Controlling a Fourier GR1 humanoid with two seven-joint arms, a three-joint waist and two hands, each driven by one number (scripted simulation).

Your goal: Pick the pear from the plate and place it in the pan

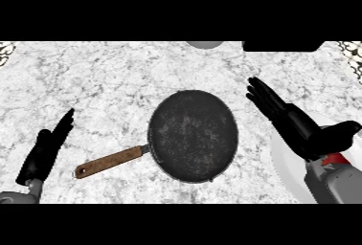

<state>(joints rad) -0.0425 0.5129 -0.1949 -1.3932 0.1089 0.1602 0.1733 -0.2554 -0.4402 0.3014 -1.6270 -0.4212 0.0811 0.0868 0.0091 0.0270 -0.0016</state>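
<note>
**A:** Start near you. Where are your hands, taking the pan (pixel 193 135) as the landmark?

**B:** Your left hand (pixel 47 149) sits well off the pan's handle side, close to the lower edge, fingers straight and together, holding nothing; it looks at rest. Your right hand (pixel 291 122) is just beside the pan's opposite rim, fingers stretched out and pointing away from you, thumb spread wide, also holding nothing.

**A:** And the pear?

**B:** You can see only a red bit of it, beside your right wrist. The white plate (pixel 284 165) lies on the far side of the pan from the handle, and your right hand and forearm cover most of it. The rest of the pear is hidden beneath your right wrist and forearm. I can't tell its long axis.

**A:** So which hand goes?

**B:** The right, I'd judge: it's already over the plate, and the pan is only a short sideways carry away.

**A:** Materials?

**B:** The pan is round, dark and speckled, shallow-walled, with a brown wooden handle (pixel 110 162) angled back toward you. The plate is smooth and glossy. The counter (pixel 106 81) beyond is mottled grey-white stone.
</note>
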